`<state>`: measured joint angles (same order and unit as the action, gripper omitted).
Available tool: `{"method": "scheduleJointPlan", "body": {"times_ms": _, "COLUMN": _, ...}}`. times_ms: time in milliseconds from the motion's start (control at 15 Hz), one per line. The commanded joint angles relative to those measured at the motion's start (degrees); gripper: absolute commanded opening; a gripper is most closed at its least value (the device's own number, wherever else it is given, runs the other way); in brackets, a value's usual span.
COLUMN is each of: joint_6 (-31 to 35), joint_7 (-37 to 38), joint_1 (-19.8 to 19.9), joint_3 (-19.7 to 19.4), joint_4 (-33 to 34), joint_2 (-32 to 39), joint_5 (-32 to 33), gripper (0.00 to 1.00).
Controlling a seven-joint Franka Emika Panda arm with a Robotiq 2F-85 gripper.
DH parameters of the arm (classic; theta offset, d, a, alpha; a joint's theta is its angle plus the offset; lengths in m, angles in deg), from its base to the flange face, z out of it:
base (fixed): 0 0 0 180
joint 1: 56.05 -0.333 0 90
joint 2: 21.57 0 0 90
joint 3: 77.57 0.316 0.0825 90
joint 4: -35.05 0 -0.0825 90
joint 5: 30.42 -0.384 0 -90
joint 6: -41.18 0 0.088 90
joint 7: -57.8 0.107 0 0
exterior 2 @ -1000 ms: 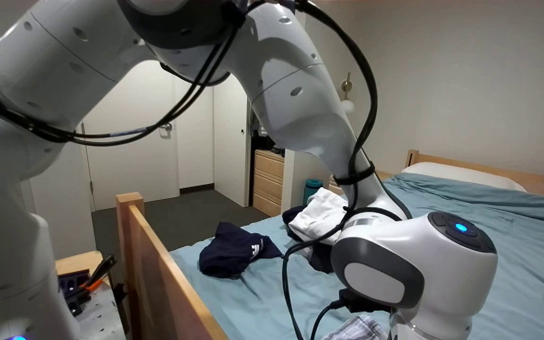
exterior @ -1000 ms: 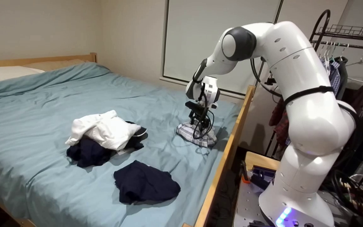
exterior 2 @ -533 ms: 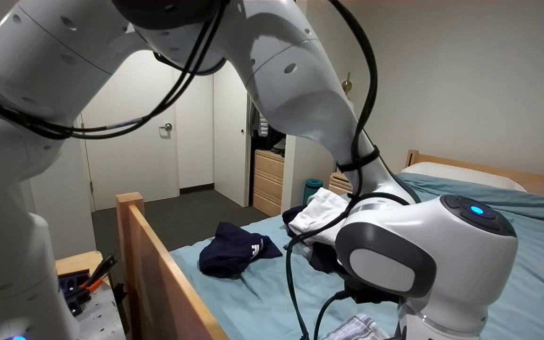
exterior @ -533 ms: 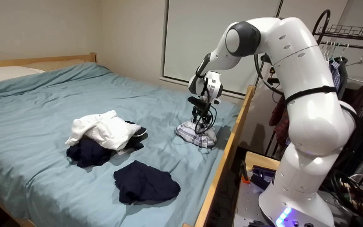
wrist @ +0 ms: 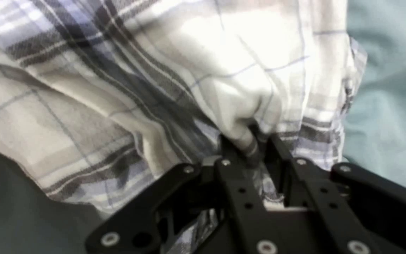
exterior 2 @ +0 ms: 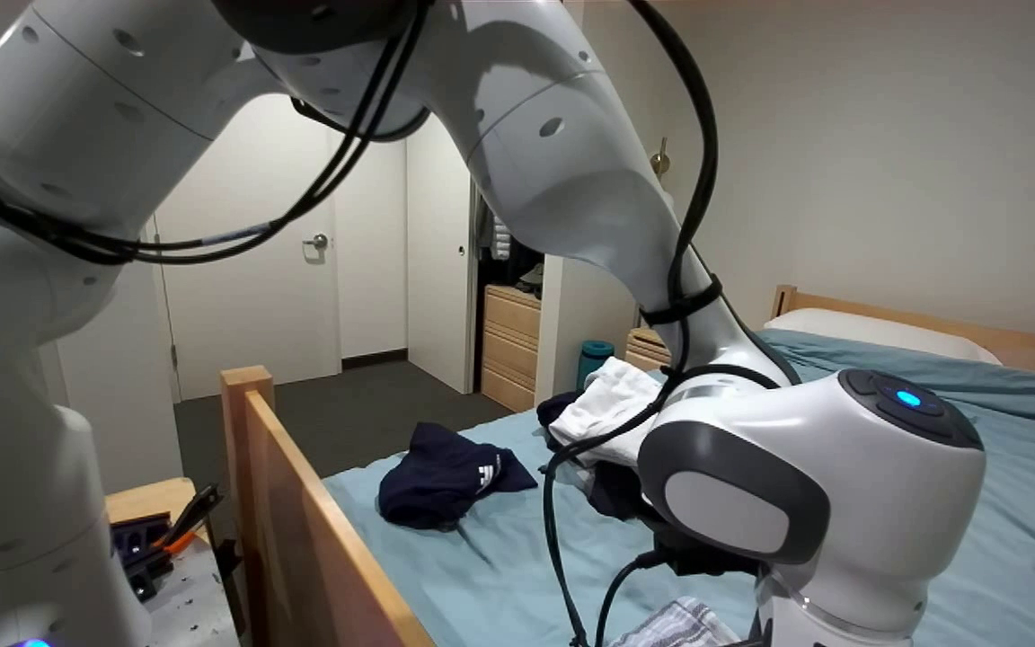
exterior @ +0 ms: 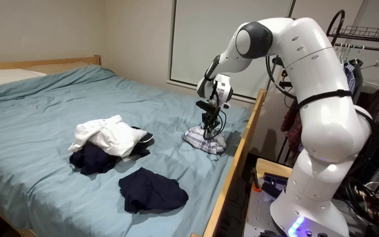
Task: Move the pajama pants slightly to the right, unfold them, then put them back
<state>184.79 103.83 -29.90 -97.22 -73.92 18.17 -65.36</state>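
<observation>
Plaid pajama pants point(exterior: 199, 139), whitish with grey and lavender stripes, lie bunched on the blue bedding beside the wooden rail. A corner of the pants point(exterior 2: 679, 622) appears at the bottom of an exterior view. My gripper point(exterior: 210, 129) points down into the top of the heap. The wrist view is filled by the pants point(wrist: 83, 84), and there my gripper point(wrist: 250, 144) has drawn its black fingers point(wrist: 228, 150) close together, with a gathered fold pinched between them. The lower fingertips are sunk in cloth. In an exterior view the gripper is out of frame, below the bottom edge.
A white garment point(exterior: 110, 135) rests on dark clothes point(exterior: 94, 160) toward the bed's middle. A folded navy garment point(exterior: 153, 192) lies nearer the foot. The wooden bed rail point(exterior: 240, 161) runs close beside the pants. Cables hang from the wrist.
The arm rose slightly and shifted a little between a second and half a second ago, then stayed nearly still. The fingers have come together on the cloth. The pants' heap has barely moved.
</observation>
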Motion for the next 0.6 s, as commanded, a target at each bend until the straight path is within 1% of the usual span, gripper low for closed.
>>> {"method": "scheduleJointPlan", "body": {"times_ms": 0, "joint_6": -2.3, "joint_7": -3.6, "joint_1": 1.3, "joint_3": 1.2, "joint_4": -1.9, "joint_2": -3.6, "joint_5": 0.0, "gripper": 0.05}}
{"method": "scheduleJointPlan", "body": {"times_ms": 67, "joint_6": -2.6, "joint_7": -6.7, "joint_1": 1.7, "joint_3": 2.0, "joint_4": -2.4, "joint_2": -5.0, "joint_5": -0.2, "gripper": 0.03}}
{"method": "scheduleJointPlan", "body": {"times_ms": 133, "joint_6": -2.6, "joint_7": -9.9, "joint_1": 1.3, "joint_3": 2.3, "joint_4": -3.8, "joint_2": -7.1, "joint_5": 0.2, "gripper": 0.01}}
{"method": "scheduleJointPlan", "body": {"times_ms": 200, "joint_6": -2.5, "joint_7": -11.6, "joint_1": 0.0, "joint_3": 1.7, "joint_4": -5.3, "joint_2": -9.0, "joint_5": 1.2, "gripper": 0.0}}
{"method": "scheduleJointPlan", "body": {"times_ms": 267, "joint_6": -2.3, "joint_7": -13.2, "joint_1": -1.4, "joint_3": 1.4, "joint_4": -7.2, "joint_2": -11.3, "joint_5": 2.1, "gripper": 0.04}}
{"method": "scheduleJointPlan", "body": {"times_ms": 333, "joint_6": -2.1, "joint_7": -14.3, "joint_1": -3.0, "joint_3": 1.1, "joint_4": -9.3, "joint_2": -13.6, "joint_5": 3.5, "gripper": 0.04}}
{"method": "scheduleJointPlan", "body": {"times_ms": 400, "joint_6": -0.3, "joint_7": -15.7, "joint_1": -4.6, "joint_3": 1.6, "joint_4": -12.8, "joint_2": -15.7, "joint_5": 4.2, "gripper": 0.04}}
{"method": "scheduleJointPlan", "body": {"times_ms": 533, "joint_6": 0.1, "joint_7": -17.3, "joint_1": -7.5, "joint_3": 2.3, "joint_4": -18.2, "joint_2": -20.3, "joint_5": 6.3, "gripper": 0.04}}
